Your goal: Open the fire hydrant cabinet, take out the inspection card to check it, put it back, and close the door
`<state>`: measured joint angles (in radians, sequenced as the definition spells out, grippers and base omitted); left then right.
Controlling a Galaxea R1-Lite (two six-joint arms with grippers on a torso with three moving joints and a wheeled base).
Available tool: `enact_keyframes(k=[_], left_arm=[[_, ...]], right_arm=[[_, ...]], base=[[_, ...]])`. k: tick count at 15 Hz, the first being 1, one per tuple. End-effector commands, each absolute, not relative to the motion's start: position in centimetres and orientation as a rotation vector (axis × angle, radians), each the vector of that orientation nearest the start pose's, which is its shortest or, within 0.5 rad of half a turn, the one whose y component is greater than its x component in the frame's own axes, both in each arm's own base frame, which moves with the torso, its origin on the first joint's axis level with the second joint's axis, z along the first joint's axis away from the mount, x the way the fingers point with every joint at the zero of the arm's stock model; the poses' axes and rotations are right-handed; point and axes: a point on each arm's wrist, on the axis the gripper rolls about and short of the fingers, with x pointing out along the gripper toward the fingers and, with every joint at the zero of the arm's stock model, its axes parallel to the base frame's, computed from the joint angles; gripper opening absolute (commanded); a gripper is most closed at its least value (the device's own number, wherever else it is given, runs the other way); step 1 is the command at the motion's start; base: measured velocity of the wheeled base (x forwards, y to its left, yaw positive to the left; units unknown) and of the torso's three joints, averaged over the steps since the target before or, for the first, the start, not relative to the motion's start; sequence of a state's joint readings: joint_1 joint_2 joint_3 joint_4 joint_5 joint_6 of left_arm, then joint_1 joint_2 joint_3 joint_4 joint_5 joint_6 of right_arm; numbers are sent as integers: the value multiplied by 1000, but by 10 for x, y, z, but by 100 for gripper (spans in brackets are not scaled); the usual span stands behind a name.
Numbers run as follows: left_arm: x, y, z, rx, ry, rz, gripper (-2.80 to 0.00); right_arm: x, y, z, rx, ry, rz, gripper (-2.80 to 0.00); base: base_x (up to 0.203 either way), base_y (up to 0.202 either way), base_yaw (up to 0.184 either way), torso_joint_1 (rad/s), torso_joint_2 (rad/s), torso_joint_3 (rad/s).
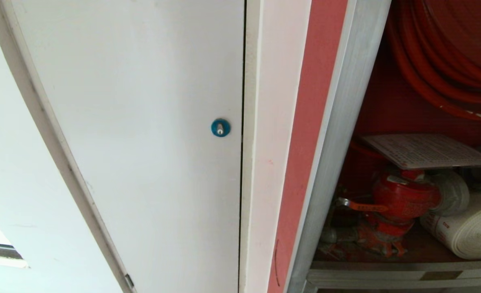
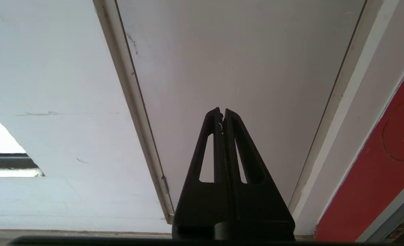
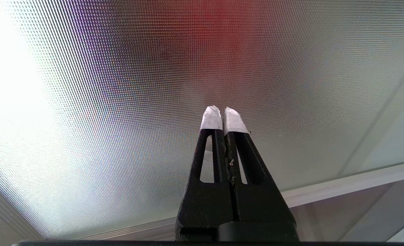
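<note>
Inspection card (image 1: 427, 151) resting atop hydrant valve (image 1: 403, 199), right gripper (image 3: 223, 112) closed, elsewhere

left pincer (image 2: 221, 112): matte black, two tapered fingers with slotted cut-outs
right pincer (image 3: 224, 111): black, same shape, whitish tape on fingertips (image 3: 211, 118)

A plain white door (image 1: 142, 134) fills the left and centre, with a small blue round lock (image 1: 220, 127) near its right edge, just left of centre. A white frame strip and a pinkish-red band run beside it toward one o'clock. At three to five o'clock the fire hydrant cabinet (image 1: 338, 134) stands open, silver-framed and red inside. A coiled red hose reel (image 1: 448, 61) sits at two o'clock. Below it the inspection card (image 1: 427, 150) lies on top of the red hydrant valve (image 1: 399, 199), with a white rolled hose (image 1: 468, 232) at four o'clock.
</note>
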<state>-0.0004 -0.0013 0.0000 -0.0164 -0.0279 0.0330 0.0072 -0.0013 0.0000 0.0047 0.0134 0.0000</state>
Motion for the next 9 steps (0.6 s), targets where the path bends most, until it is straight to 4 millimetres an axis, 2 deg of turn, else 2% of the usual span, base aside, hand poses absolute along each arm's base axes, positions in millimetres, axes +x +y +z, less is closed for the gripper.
enact_keyframes(k=[1,3,9], left_arm=[[-22,0,75,29,-13,-21,-280],[-22,0,75,28,-13,-21,-280],[-22,0,75,26,-13,-22,-280]], right_arm=[[-23,0,75,0,2,21,-280],[-23,0,75,0,3,21,-280],[-23,0,75,0,3,21,-280]], base=[[0,0,0,0,0,0],[-60,0,4,7,5,0],[-193,0,2,-1,1,3]])
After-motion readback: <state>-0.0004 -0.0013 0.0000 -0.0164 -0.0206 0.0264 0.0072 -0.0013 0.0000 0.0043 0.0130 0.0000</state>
